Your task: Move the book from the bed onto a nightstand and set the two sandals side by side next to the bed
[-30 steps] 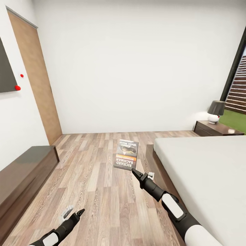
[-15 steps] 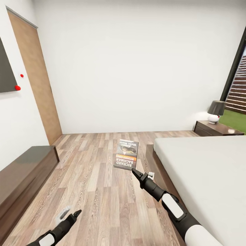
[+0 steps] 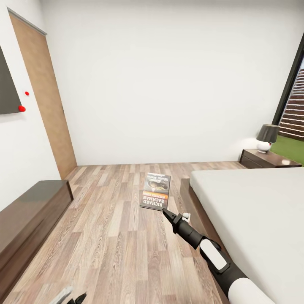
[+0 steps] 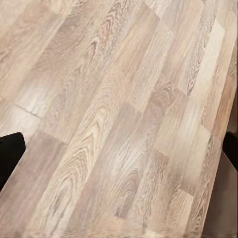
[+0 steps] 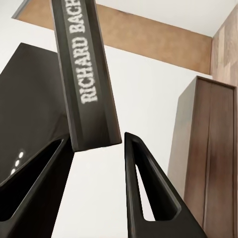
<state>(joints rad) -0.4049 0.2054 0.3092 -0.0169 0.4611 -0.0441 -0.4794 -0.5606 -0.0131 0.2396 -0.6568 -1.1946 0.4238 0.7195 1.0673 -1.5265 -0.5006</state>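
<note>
The book (image 3: 155, 192) is held at the tip of the right gripper (image 3: 168, 214), raised flat in front of the foot of the bed (image 3: 253, 211) and seen against the wood floor (image 3: 118, 236). On its cover "RICHARD BACHMAN" can be read upside down under an orange band; the smaller lettering above it is too blurred to make out. In the right wrist view the book's spine (image 5: 87, 74) is seen edge-on, with "RICHARD BACH" legible before the frame cuts it off, and the two dark fingers (image 5: 148, 188) are on either side of its lower end. Of the left gripper (image 3: 69, 295), a cut-off part is visible at the frame's bottom edge, and two dark finger edges (image 4: 10, 153) are set wide apart over bare planks. A nightstand (image 3: 266, 159) carrying a lamp (image 3: 267, 137) stands beyond the bed, partly cropped.
</note>
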